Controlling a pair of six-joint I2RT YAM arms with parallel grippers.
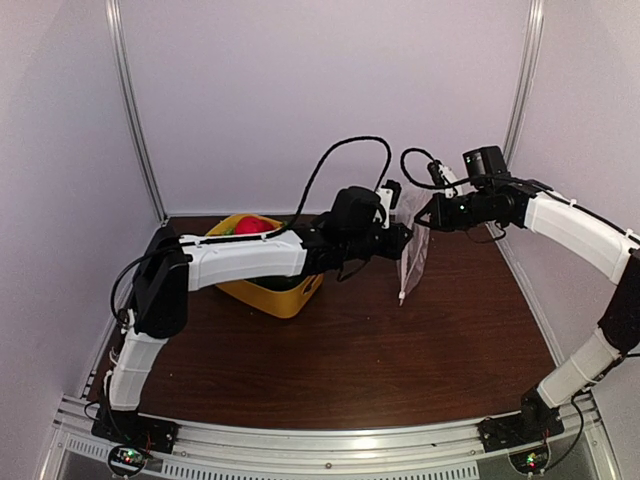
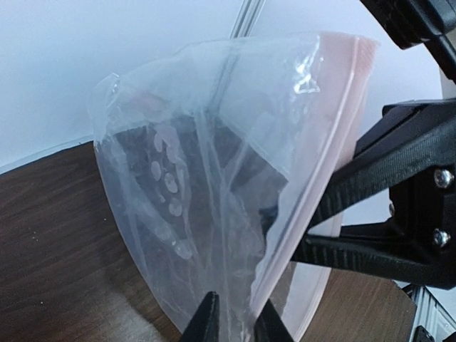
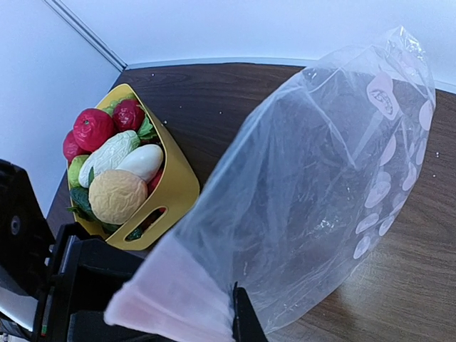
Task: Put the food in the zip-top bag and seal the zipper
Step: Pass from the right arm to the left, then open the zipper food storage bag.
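Note:
The zip-top bag (image 1: 412, 262) hangs above the table between both grippers, clear with white dots. My right gripper (image 1: 428, 214) is shut on its upper edge; in the right wrist view (image 3: 234, 318) one finger shows against the pinkish zipper (image 3: 171, 296), the other is hidden behind the film. My left gripper (image 1: 400, 240) is closing on the bag's film beside the zipper (image 2: 340, 142), its tips (image 2: 236, 322) close together. The bag (image 2: 214, 185) looks empty. The food (image 3: 117, 196), red, white, tan and green pieces, lies in the yellow tub (image 3: 174, 185).
The yellow tub (image 1: 268, 290) stands at the back left of the table, under my left arm, with a red piece (image 1: 252, 225) on top. The right gripper's black body (image 2: 399, 206) is close to the left camera. Walls enclose the back and sides.

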